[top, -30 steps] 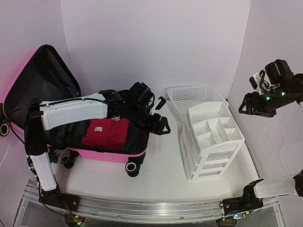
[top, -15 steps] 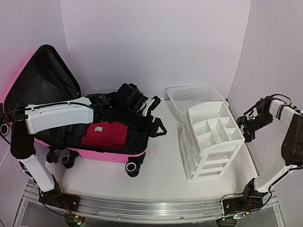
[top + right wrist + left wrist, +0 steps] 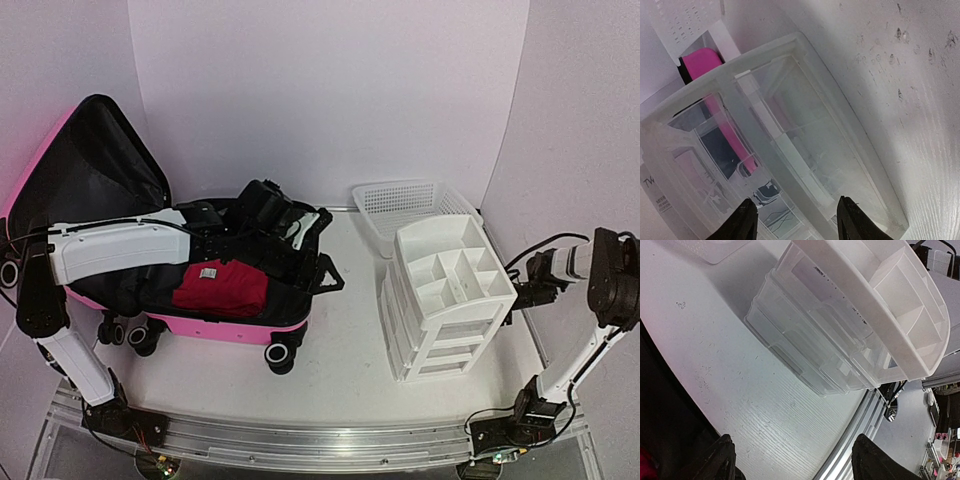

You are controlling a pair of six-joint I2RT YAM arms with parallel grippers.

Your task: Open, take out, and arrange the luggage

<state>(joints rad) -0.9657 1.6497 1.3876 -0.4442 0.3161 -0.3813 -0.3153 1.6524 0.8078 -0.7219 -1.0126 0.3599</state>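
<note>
The luggage [image 3: 225, 328], a hot-pink hard-shell suitcase, lies open at the left with its black-lined lid [image 3: 85, 170] raised. A folded red garment [image 3: 222, 288] rests in the lower half. My left arm reaches across it, and the left gripper [image 3: 325, 272] stands open over the suitcase's right edge. In the left wrist view the left gripper [image 3: 795, 467] holds nothing, with bare table below. My right gripper [image 3: 522, 293] sits low at the right side of the white drawer organizer [image 3: 445, 300]. It is open and empty [image 3: 797, 222], facing the organizer's translucent drawers [image 3: 790, 140], with the pink luggage [image 3: 700, 62] showing through.
A white mesh basket [image 3: 405, 205] stands at the back, behind the drawer organizer [image 3: 850, 330]. The white table [image 3: 340, 350] lies between suitcase and organizer. The metal rail [image 3: 300, 440] runs along the near edge. Walls close in on three sides.
My right arm has swung down from high by the right wall to low beside the organizer, its jaws narrowing. My left gripper has drawn back slightly towards the suitcase.
</note>
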